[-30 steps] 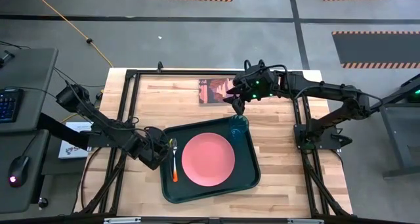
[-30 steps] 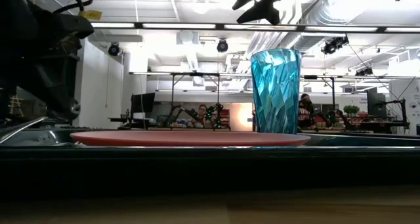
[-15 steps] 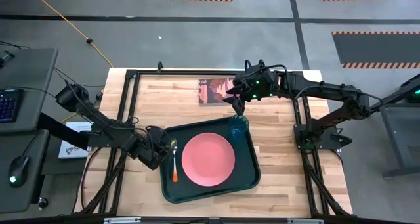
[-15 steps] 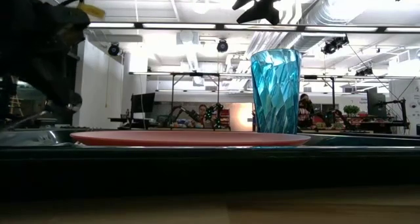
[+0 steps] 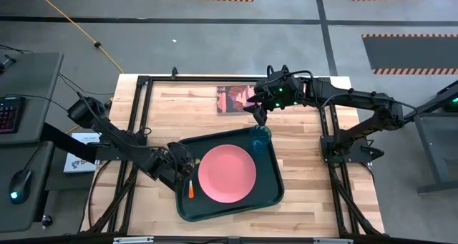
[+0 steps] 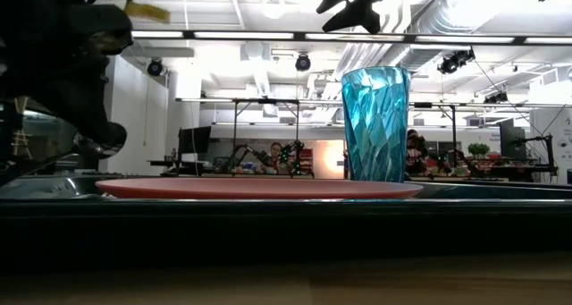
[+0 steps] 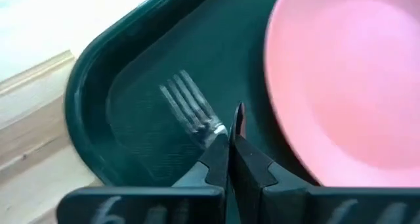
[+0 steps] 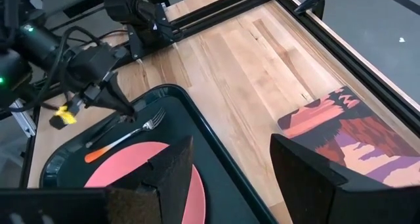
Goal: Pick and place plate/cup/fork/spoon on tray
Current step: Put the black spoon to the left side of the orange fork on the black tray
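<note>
The dark green tray (image 5: 268, 194) lies on the wooden table and holds the pink plate (image 5: 227, 174), the teal cup (image 5: 260, 137) upright at its far right corner, and the fork (image 5: 190, 189) along its left side. My left gripper (image 5: 182, 174) is shut low over the fork's neck (image 7: 211, 129); the tines (image 7: 186, 106) show just past its tips. My right gripper (image 5: 260, 114) hangs open and empty above the table just beyond the cup. The spoon is out of view. My left gripper's shut fingers (image 7: 220, 159) come slanting down from the table's left and cover the fork's neck. I cannot tell whether they touch it. The fork lies flat on the tray floor.
A maroon picture card (image 5: 234, 99) lies on the table at the far side, beside my right gripper. Bare wood lies to the tray's right and far left. The black frame rails (image 5: 136, 115) run along the table's sides.
My left gripper has gone toward the table's right and a little toward its near edge, from beside the fork to over its tine end. The fork, plate and cup have stayed in place.
</note>
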Robot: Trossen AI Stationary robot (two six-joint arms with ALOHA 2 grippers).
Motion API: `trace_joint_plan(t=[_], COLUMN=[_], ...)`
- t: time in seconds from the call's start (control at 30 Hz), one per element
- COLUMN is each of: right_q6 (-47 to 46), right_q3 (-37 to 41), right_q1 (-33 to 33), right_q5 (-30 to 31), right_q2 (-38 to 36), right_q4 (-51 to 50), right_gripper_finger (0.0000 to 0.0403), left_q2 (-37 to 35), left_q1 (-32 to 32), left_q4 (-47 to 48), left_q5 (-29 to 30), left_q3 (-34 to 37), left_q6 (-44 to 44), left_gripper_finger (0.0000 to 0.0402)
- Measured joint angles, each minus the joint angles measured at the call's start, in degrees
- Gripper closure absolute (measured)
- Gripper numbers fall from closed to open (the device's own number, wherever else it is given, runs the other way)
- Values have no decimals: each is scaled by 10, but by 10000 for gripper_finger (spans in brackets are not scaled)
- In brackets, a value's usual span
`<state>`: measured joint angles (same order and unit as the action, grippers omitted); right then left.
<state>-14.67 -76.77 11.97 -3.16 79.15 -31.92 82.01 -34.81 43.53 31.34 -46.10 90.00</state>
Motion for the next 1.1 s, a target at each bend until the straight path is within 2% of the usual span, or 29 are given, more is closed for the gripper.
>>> trace_joint_plan(t=[0.83, 0.93, 1.1], right_q6=[2, 2, 6], right_q3=[0, 0, 0], right_q1=[0, 0, 0], right_q5=[12, 12, 12], right_q2=[0, 0, 0], right_q4=[0, 0, 0], right_gripper_finger=[207, 207, 207], left_q2=[7, -21, -109], left_q1=[0, 0, -2], left_q4=[-2, 17, 47], left_q5=[6, 6, 25], left_q3=[-13, -13, 10], left_q6=[70, 60, 2], left_gripper_finger=[401, 401, 401])
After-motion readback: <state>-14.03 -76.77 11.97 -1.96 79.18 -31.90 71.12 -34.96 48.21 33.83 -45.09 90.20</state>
